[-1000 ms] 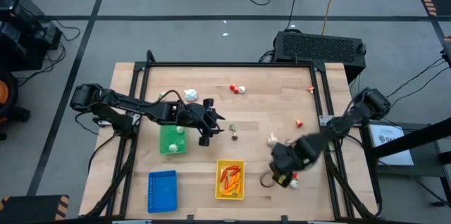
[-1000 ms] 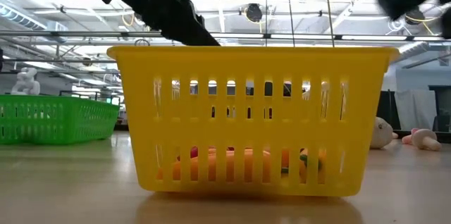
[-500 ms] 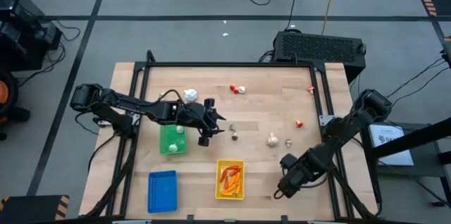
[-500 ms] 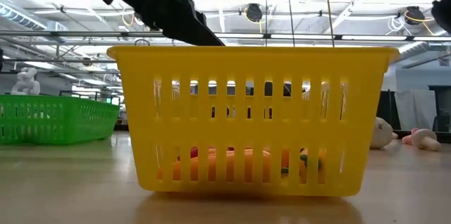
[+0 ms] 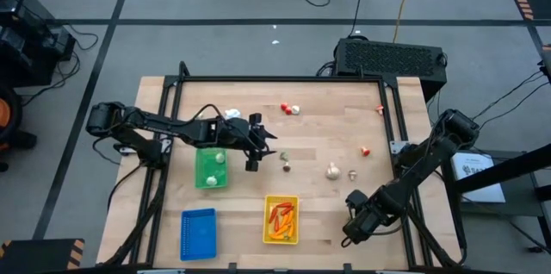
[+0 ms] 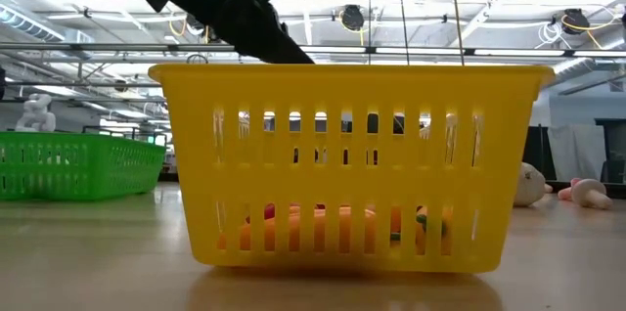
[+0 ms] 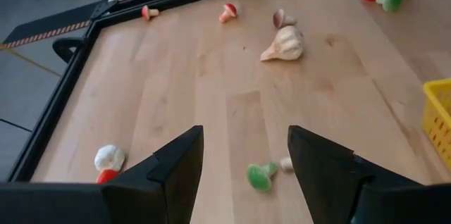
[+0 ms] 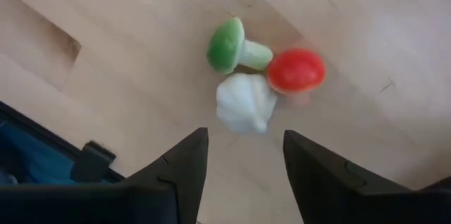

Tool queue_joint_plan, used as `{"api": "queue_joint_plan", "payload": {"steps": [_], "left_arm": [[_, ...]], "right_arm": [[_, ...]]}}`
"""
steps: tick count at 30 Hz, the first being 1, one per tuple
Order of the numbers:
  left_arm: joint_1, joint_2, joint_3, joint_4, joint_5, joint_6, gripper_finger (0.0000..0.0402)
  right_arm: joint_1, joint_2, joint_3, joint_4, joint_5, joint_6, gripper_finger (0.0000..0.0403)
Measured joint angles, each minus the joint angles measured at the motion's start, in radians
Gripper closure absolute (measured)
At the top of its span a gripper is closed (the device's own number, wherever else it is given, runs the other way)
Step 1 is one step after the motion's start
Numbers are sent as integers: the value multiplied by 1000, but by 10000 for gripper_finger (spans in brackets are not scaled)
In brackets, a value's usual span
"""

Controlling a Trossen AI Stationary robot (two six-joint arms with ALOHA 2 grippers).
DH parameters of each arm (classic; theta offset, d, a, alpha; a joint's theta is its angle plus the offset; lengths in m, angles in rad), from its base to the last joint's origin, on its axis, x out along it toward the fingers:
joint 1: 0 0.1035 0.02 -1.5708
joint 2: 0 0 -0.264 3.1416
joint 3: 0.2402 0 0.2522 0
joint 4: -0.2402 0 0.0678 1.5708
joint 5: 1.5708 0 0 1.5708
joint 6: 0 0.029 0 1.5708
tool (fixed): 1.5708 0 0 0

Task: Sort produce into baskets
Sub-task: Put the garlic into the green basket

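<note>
The right gripper (image 8: 244,141) hangs low over the table (image 5: 318,136) at about 4 o'clock from its centre, just past the yellow basket (image 5: 281,219) at the basket's 3 o'clock. Its jaws are moderately apart with nothing between them. Right under it sit three pieces in a tight cluster: a white bulb (image 8: 244,102), a green-capped mushroom (image 8: 236,48) and a red piece (image 8: 296,70), the bulb touching both others. These look like small, light, hard toy pieces with smooth rounded skins, so I judge they will roll or squirt out of a slanted pinch. The bulb is probably best taken across its fattest middle, with the fingers coming straight down on its two free sides so they don't knock the neighbours away. The mushroom would be surer by the cap than by the thin stem. The left gripper (image 7: 244,136) is also open and empty, at about 10 o'clock from the centre, off the green basket's (image 5: 212,171) 2 o'clock corner, with another small green piece (image 7: 261,175) lying just ahead of it. A garlic bulb (image 7: 283,43) and small red-and-white bits are scattered further off towards 12 and 2 o'clock. The blue basket (image 5: 198,233) stands at 7 o'clock. The yellow one already holds orange and red pieces.
</note>
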Motion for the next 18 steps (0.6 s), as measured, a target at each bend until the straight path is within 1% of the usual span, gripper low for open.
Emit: {"api": "queue_joint_plan", "payload": {"steps": [2,8,18], "left_arm": [[0,0,0,6,0,0,187],[0,0,0,6,0,-14,187],[0,0,0,1,0,-26,187]], "right_arm": [[0,0,0,-3,20,0,235],[0,0,0,-2,35,4,249],[0,4,0,-7,36,18,253]]}}
